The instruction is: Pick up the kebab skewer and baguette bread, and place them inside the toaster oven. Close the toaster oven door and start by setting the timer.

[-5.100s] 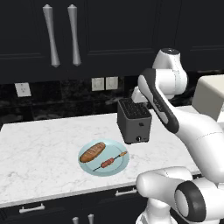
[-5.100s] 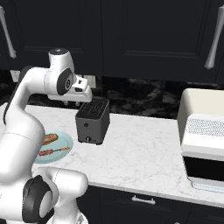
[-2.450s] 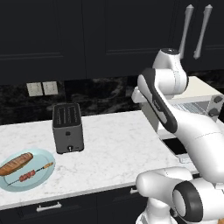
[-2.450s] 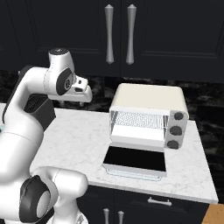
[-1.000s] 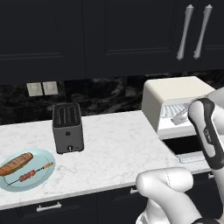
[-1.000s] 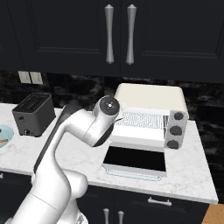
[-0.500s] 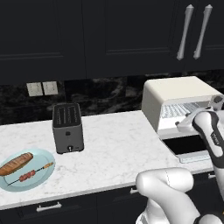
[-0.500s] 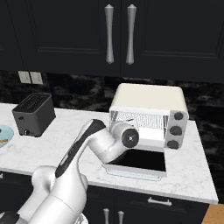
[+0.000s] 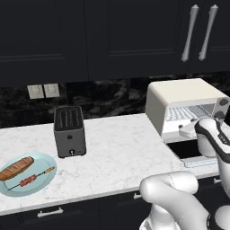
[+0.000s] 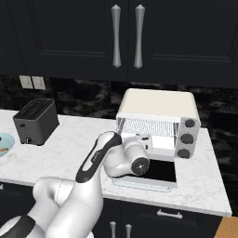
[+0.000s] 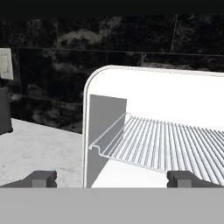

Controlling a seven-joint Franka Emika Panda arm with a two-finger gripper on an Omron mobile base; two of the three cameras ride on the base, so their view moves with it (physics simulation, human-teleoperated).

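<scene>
We have swung our pincer [image 11: 111,179], jaws spread and empty, to the cream-white boxy toaster oven [image 10: 158,116] just ahead | skewer [image 9: 30,179] and baguette [image 9: 16,167] far behind on blue plate [image 9: 42,184] | nothing loaded yet

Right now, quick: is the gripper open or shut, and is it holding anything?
Gripper: open, holding nothing; its tips stand wide apart in front of the open toaster oven, facing the wire rack.
</scene>
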